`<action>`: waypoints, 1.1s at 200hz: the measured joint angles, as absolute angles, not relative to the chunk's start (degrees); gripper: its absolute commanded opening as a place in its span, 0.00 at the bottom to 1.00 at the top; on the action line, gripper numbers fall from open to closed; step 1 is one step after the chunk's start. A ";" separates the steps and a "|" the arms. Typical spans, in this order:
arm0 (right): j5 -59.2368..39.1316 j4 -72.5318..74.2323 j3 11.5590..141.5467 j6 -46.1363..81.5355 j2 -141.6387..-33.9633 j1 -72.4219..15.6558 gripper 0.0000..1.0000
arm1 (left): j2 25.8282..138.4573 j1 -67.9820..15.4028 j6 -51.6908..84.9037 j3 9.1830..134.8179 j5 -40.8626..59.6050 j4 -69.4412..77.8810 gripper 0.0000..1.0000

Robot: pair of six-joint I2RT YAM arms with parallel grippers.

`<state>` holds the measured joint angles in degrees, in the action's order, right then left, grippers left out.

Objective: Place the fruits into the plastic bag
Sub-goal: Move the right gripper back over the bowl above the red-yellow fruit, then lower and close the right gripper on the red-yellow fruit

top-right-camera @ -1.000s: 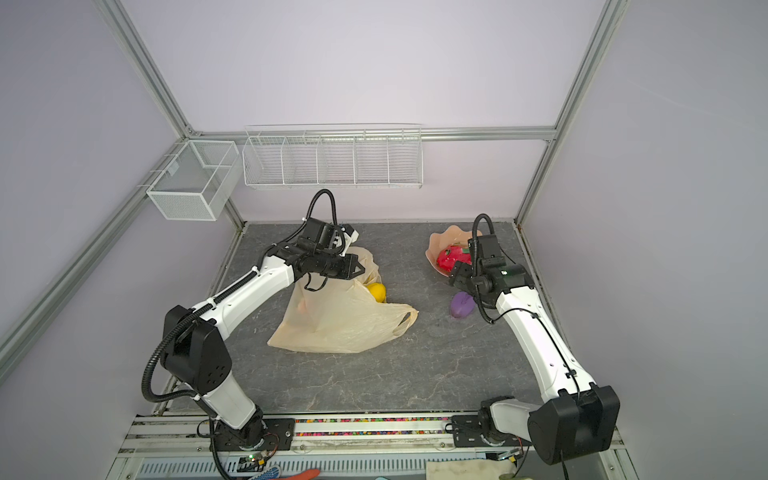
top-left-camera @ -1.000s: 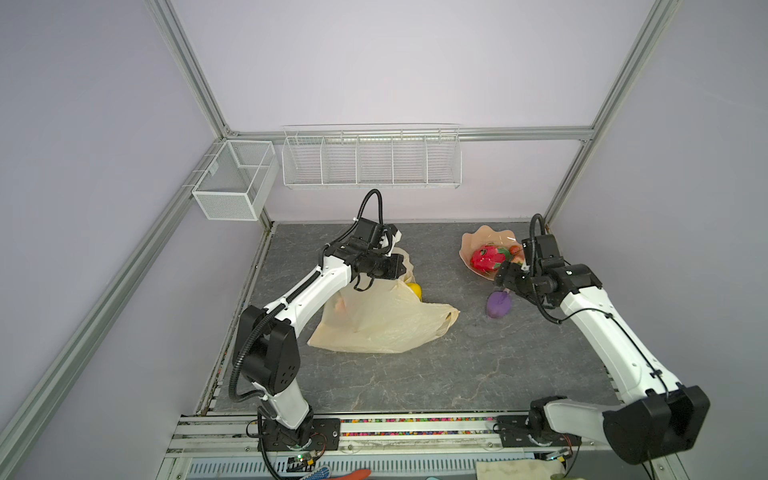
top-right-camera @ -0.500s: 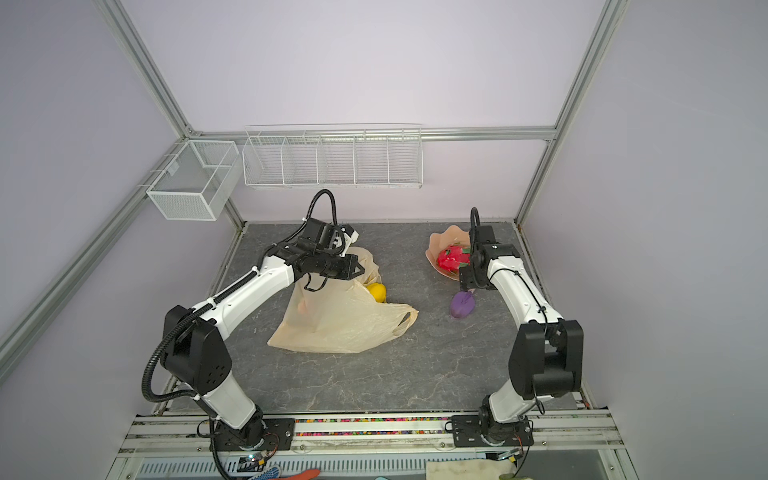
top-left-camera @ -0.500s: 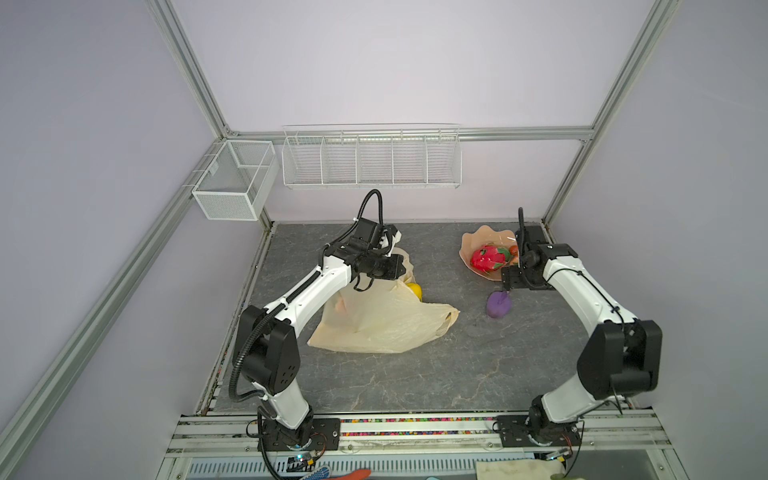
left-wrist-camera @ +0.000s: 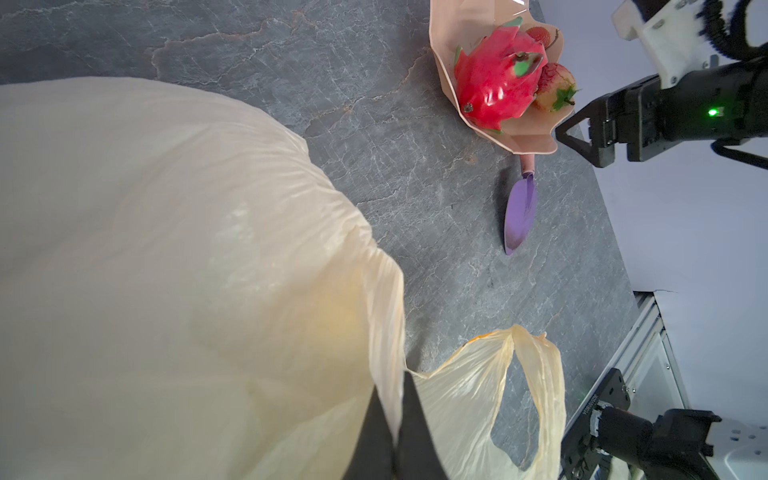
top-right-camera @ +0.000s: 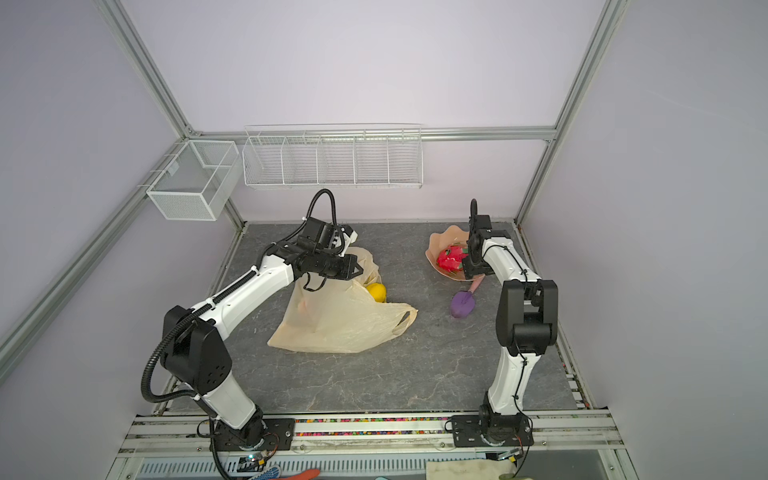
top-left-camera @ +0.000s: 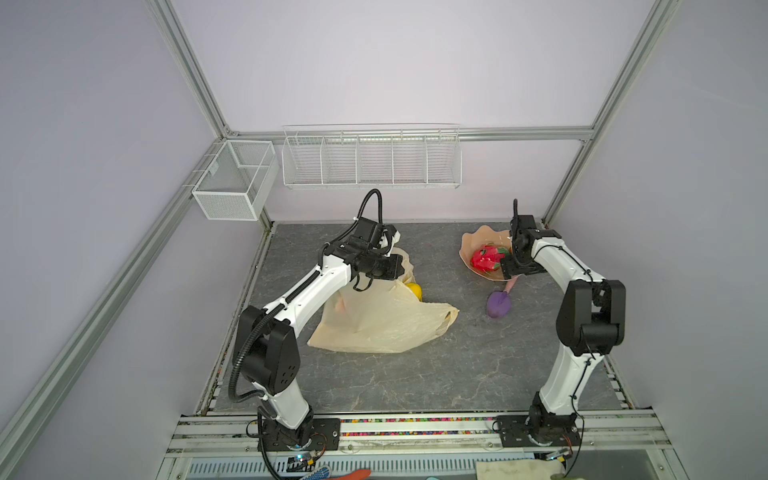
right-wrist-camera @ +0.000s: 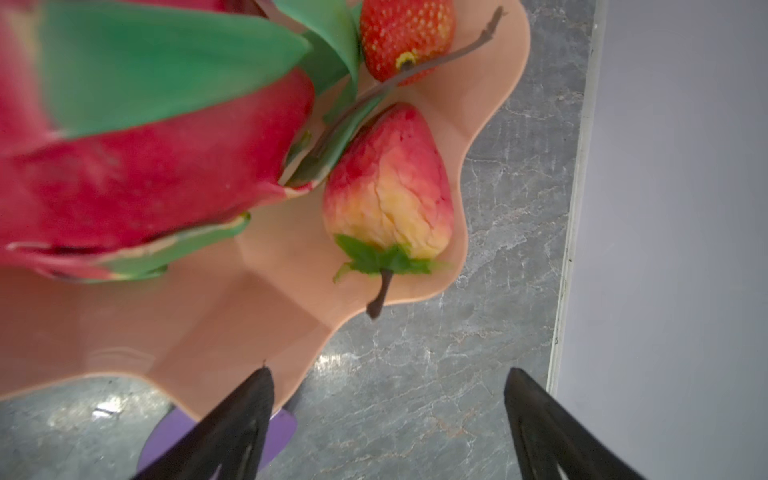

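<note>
Top views: left gripper clamped fully shut on top edge of plastic bag. Edge held up off table, rest of bag spread flat below and ahead of that gripper. Yellow citrus just under its tips, touching bag; cannot tell if inside. Same in both top views.

Right gripper over near rim of pink dish, jaws apart, nothing held. Dragon fruit in dish, just beside its tips. Purple scoop on table near, just below that gripper.

Left wrist: 2 fingers pressed together with thin bag edge pinched between. Bag body bulging right beside them. Free handle loop just past tips. Well beyond: dish, dragon fruit, right gripper open and empty.

Right wrist: 2 fingertips wide apart, only bare table between. Dish rim touching or just ahead of 1 fingertip; cannot tell which. Red-yellow strawberry lying in dish straight ahead of tips, apart from them. Red strawberry farther ahead. Dragon fruit filling the dish beside both, very close, blurred. Scoop blade under 1 finger.
</note>
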<state>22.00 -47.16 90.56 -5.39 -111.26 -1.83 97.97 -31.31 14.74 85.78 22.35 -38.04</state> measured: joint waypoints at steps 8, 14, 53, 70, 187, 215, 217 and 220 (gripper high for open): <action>21.89 -47.09 91.05 -5.74 -112.22 -1.74 0.88 | 98.08 -31.31 14.74 86.11 22.33 -38.19 0.00; 21.78 -47.05 91.39 -6.04 -112.79 -1.65 0.88 | 98.21 -31.31 14.74 86.37 22.33 -38.28 0.00; 21.58 -46.59 93.95 -7.46 -115.46 -1.04 0.86 | 98.98 -31.31 14.74 87.31 22.26 -38.87 0.00; 21.63 -46.46 95.55 -8.10 -116.60 -0.82 0.84 | 99.24 -31.31 14.74 87.59 22.04 -38.96 0.00; 21.80 -45.28 99.61 -10.98 -121.97 -0.82 0.60 | 99.77 -31.31 14.76 87.66 20.93 -39.57 0.00; 21.78 -45.08 99.61 -10.92 -122.19 -0.84 0.55 | 99.77 -31.31 14.76 87.66 20.80 -39.59 0.00; 21.78 -45.08 99.61 -10.98 -122.19 -0.84 0.55 | 99.77 -31.31 14.76 87.66 20.80 -39.59 0.00; 21.78 -45.08 99.61 -10.94 -122.19 -0.84 0.55 | 99.77 -31.31 14.76 87.66 20.80 -39.62 0.00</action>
